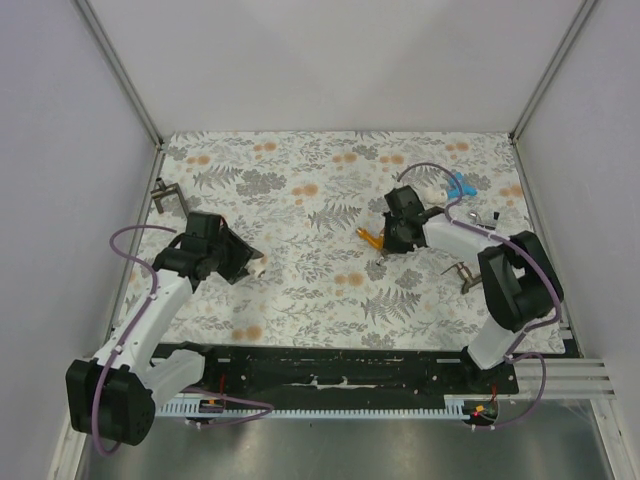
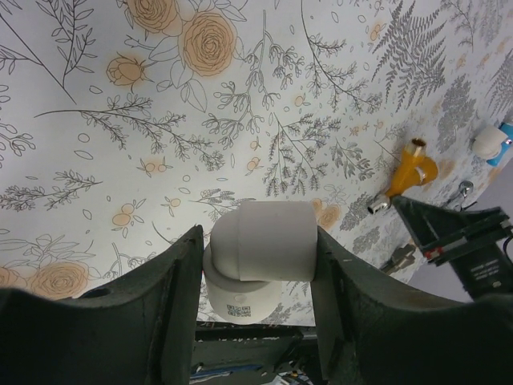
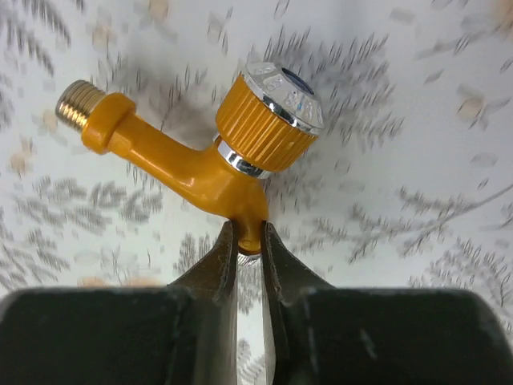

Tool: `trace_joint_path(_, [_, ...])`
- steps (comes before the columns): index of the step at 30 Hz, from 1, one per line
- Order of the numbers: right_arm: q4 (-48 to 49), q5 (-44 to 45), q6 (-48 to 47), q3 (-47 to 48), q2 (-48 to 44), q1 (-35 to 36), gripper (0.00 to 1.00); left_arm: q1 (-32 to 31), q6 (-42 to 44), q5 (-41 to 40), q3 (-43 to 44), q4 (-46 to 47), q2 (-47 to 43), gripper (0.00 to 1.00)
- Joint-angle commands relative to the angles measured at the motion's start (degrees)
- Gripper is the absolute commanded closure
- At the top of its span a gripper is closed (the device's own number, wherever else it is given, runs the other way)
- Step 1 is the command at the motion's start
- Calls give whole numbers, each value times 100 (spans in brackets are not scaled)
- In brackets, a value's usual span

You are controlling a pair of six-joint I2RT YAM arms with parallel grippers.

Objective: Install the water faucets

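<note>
Right of centre over the flowered table (image 1: pixel 320 190), the right gripper (image 3: pixel 248 241) pinches the orange faucet (image 3: pixel 200 172) by its spout tip, jaws nearly together, knob and brass thread pointing away. Well apart at the left, the left gripper (image 2: pixel 258 237) clasps a white elbow fitting (image 2: pixel 268 257).

Probably a lab test cell: white panel walls (image 1: pixel 50 150), aluminium frame (image 1: pixel 120 70), floral-cloth table (image 1: pixel 320 300)

On the flowered table (image 1: pixel 330 300), an orange faucet (image 1: pixel 370 238) is seen at the tip of the right gripper (image 1: pixel 384 243), a small white piece (image 1: pixel 258 267) at the tip of the left gripper (image 1: pixel 247 263), and a blue thing (image 1: pixel 460 185) near the far right corner.
</note>
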Motion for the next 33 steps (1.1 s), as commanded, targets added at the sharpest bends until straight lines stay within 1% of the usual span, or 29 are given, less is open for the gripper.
trace_joint_path(1, [-281, -179, 56, -780, -544, 274, 78, 10, -308, 121, 281, 310, 43, 98])
trace_joint_path(2, [-281, -145, 47, -833, -641, 336, 69, 19, -308, 130, 273, 310, 43, 98])
trace_joint_path(3, [-281, -109, 56, -878, -747, 380, 65, 19, -326, 130, 264, 310, 26, 98])
trace_joint_path(6, [-220, -109, 100, -948, -862, 415, 55, 19, -378, 147, 202, 310, -36, 98])
trace_joint_path(8, [-176, -126, 65, -922, -845, 451, 52, 10, -449, 156, 141, 310, -97, 98])
trace_joint_path(19, [-35, -13, -190, -597, -405, 776, 50, 10, -669, 95, -70, 310, -414, 98])
trace_joint_path(26, [-228, 418, 12, -535, -115, 846, 50, 10, -730, 68, -114, 310, -484, 98])
trace_joint_path(30, [-202, 445, 144, -544, 122, 855, 48, 2, -809, 77, -149, 310, -493, 98])
trace_joint_path(31, [-167, 479, 161, -544, 227, 864, 48, 10, -835, 68, -158, 319, -493, 98])
trace_joint_path(33, [-219, 532, 179, -509, 455, 881, 56, 1, -897, 86, -158, 328, -476, 98])
